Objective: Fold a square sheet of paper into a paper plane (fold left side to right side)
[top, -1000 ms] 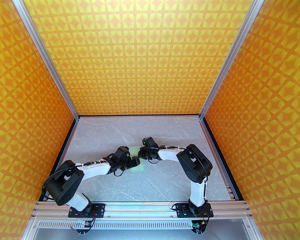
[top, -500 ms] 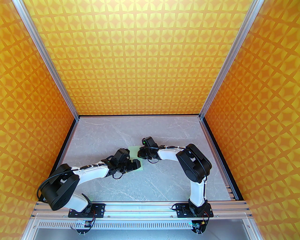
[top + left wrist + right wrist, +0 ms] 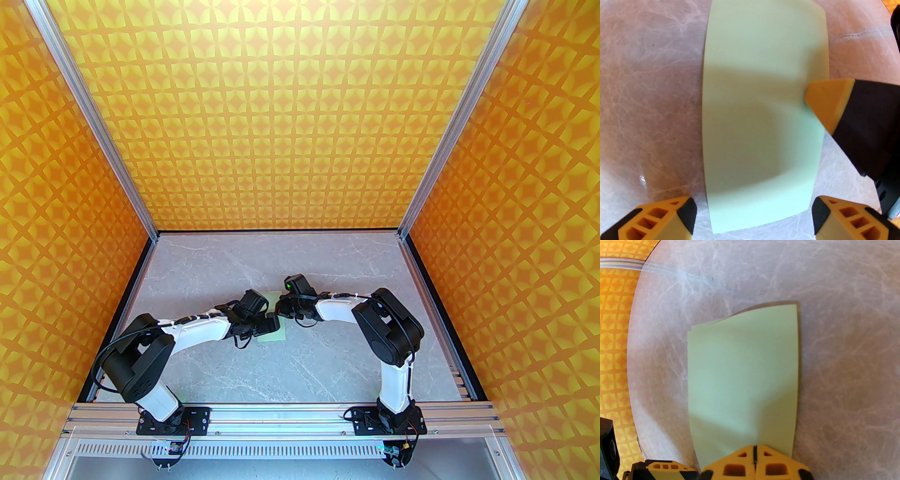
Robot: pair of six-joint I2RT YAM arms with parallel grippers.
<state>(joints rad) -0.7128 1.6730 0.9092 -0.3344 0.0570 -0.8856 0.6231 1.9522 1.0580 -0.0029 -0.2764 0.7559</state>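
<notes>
The sheet of paper [image 3: 761, 112] lay doubled into a rectangle on the desk [image 3: 646, 93], just below the left jaws, which stood wide apart, straddling its width. The right jaws, pressed together, pinned one long edge under their tip. The left-to-right fold looked made but soft. Next, probably, the left jaws should flatten the crease opposite the right jaws.
</notes>
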